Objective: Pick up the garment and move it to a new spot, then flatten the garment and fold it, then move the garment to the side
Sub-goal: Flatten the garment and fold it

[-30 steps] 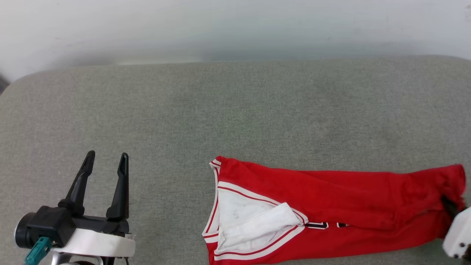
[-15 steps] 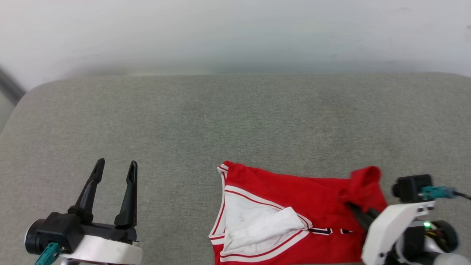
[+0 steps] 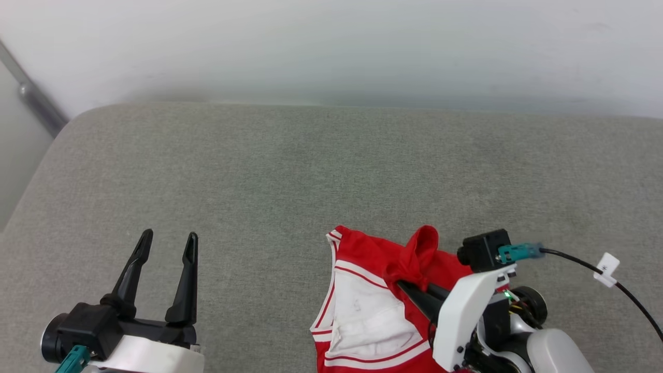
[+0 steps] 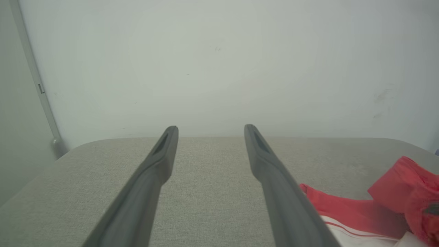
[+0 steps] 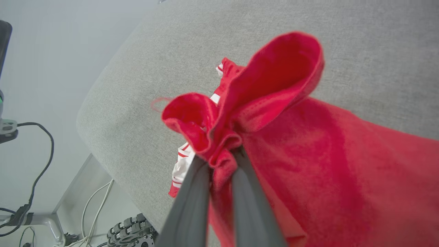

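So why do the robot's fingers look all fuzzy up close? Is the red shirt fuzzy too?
Left wrist view: the left hand and the garment at the edge look soft, probably too near the lens. Right wrist view: the right hand, shut on the garment, is soft too; the grey cushion looks sharper. Head view: mostly crisp.

No text, number or brand is legible. A small white tag [image 3: 607, 267] on the cable [image 3: 570, 258], near right, may bear print; it is too small to read.

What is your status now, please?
Left pincer open, empty. Right pincer shut on garment, red end lifted. No obstacle seen.
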Controlling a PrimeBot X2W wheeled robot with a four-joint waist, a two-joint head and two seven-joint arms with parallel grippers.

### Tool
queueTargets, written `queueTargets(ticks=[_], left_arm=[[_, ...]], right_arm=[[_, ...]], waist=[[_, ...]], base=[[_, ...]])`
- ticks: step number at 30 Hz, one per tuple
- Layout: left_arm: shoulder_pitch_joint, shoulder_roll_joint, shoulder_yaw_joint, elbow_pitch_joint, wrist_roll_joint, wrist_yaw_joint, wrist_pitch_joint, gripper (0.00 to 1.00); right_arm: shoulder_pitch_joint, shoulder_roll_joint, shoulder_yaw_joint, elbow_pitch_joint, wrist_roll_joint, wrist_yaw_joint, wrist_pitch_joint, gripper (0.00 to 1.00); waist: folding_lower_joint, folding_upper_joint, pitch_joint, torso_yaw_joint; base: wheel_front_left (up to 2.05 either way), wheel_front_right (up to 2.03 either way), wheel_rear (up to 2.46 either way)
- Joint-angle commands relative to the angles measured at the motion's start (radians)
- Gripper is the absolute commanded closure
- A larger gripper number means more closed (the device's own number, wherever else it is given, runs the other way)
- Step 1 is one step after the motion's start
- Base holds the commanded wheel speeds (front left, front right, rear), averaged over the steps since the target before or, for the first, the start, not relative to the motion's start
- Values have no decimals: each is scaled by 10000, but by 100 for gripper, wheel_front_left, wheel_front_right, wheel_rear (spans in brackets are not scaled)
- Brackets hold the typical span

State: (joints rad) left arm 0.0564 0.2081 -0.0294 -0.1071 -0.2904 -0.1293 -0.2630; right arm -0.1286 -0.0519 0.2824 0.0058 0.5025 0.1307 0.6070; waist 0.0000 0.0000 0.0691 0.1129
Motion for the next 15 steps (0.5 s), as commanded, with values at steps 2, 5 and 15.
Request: queueTargets(ticks=[2, 5, 15], left_arm=[[-22, 12, -36, -6, -29, -17, -20, 0], [-60, -11, -40, 16, -44, -17, -20, 0], [-86, -8, -98, 144, -104, -17, -20, 0]], right_arm=[[-300, 27, 127, 393, 95, -1, -262, 100], [-605, 30, 403, 1029, 297, -1, -473, 100], [-1113, 24, 1845, 2187, 470, -2, -1022, 0]], waist=[[0, 0, 39, 104], [0, 0, 85, 217], [0, 0, 132, 384]], base=[[0, 0, 0], [0, 0, 0], [0, 0, 0]])
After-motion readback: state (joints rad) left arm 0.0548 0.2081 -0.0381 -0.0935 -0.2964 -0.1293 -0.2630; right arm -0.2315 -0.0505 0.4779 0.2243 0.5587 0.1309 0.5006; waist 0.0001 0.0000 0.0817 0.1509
